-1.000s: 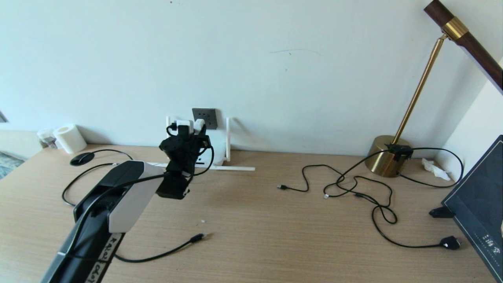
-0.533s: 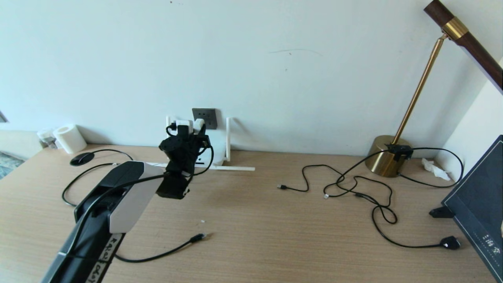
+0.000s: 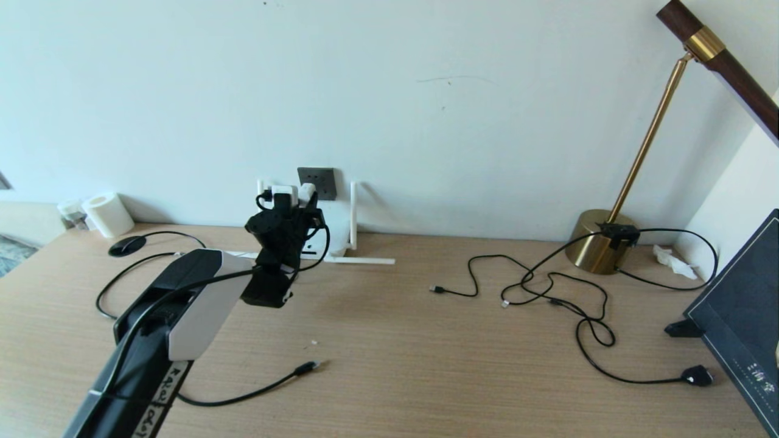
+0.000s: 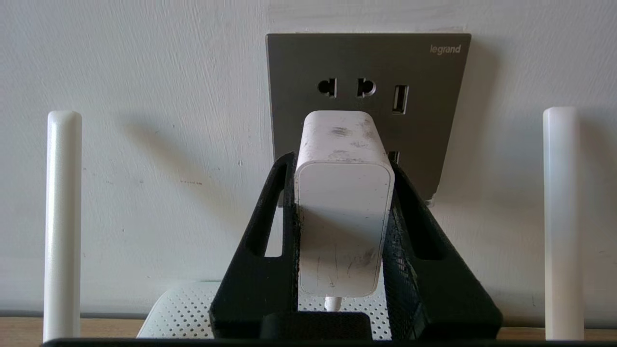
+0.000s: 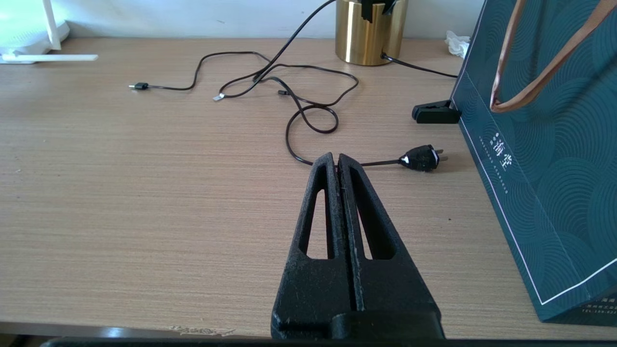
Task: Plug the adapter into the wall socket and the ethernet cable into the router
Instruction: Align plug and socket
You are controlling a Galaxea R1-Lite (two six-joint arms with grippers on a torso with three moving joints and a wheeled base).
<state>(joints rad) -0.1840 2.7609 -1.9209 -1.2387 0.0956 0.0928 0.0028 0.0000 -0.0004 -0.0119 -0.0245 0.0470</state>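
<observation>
My left gripper is shut on the white adapter, gripping its two sides. The adapter's far end is held at the lower part of the dark grey wall socket; its prongs are hidden. In the head view the left gripper is raised in front of the wall socket, above the white router. The router's perforated top and two upright antennas show below the adapter. The ethernet cable lies on the desk, its plug free. My right gripper is shut and empty, low over the desk's front edge.
A brass lamp stands at the back right with thin black cords looped in front of it, one ending in a black plug. A dark green bag stands at the right edge. A paper roll sits at the back left.
</observation>
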